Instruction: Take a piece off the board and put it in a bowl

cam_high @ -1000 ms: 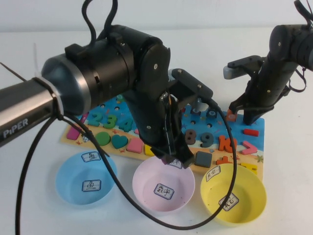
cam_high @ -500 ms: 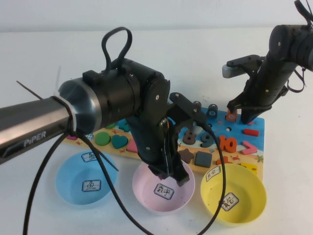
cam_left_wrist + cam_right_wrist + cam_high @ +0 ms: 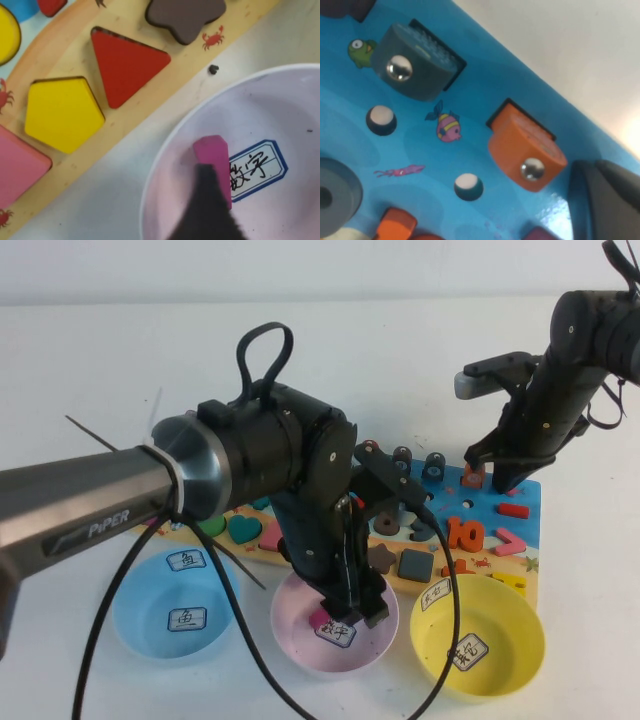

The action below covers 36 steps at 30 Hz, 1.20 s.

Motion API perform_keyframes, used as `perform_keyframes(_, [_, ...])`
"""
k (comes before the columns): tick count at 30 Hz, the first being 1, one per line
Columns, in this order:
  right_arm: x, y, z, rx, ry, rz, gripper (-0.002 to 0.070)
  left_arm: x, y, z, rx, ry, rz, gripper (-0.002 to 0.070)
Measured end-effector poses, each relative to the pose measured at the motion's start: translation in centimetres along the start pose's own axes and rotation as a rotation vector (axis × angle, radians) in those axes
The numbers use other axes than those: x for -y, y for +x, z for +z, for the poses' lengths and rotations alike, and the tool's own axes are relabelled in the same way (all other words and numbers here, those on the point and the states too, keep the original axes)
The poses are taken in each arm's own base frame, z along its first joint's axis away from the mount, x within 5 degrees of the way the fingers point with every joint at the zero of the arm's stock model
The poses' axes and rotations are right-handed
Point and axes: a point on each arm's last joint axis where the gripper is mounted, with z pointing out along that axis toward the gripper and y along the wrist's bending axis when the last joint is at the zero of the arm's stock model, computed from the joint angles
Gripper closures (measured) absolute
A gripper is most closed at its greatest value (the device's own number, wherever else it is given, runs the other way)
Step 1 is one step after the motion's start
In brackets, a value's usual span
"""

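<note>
My left gripper (image 3: 352, 612) is lowered into the pale pink bowl (image 3: 298, 636), which stands in front of the board (image 3: 522, 492). It is opening to let go of the magenta piece (image 3: 322, 620), whose end sticks out beside the fingers at the bowl's bottom. In the left wrist view the piece (image 3: 212, 152) lies against the bowl's white label (image 3: 257, 167), partly covered by a black finger (image 3: 207, 210); the bowl (image 3: 280, 110) and the board's sandy strip (image 3: 240, 25) also show. My right gripper (image 3: 497, 472) hangs open over the board's far right corner, beside an orange peg piece (image 3: 525, 145).
A light blue bowl (image 3: 175, 605) stands left of the pink one and a yellow bowl (image 3: 480, 635) right of it. The board carries coloured digits, shapes and pegs, among them a red triangle (image 3: 125, 62) and a yellow pentagon (image 3: 60, 112). A black cable loops under my left arm.
My left gripper has come down and towards me from above the board's edge into the pink bowl, carrying the magenta piece. The right arm has not moved.
</note>
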Motion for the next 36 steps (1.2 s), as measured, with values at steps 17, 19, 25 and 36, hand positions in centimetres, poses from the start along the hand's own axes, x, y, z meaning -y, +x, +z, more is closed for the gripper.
perform_keyframes(17, [-0.3,0.0,-2.7,0.067,0.014,-0.008,0.0694,-0.2,-0.2,-8.8,0.356,-0.134,0.019,0.0635])
perform_keyframes(19, [-0.5,0.1,-3.7,0.079,0.016,-0.011,0.0694,-0.1,0.1,-10.3,0.401,-0.152,0.024,0.0659])
perform_keyframes(25, [-1.1,0.7,-7.5,0.146,0.027,0.002,0.0694,0.4,2.2,-14.5,0.593,-0.211,0.007,0.0676])
perform_keyframes(36, [-5.1,8.6,-17.6,0.668,-0.072,-0.005,0.0694,2.0,14.1,-16.4,0.867,-0.304,-0.193,0.0677])
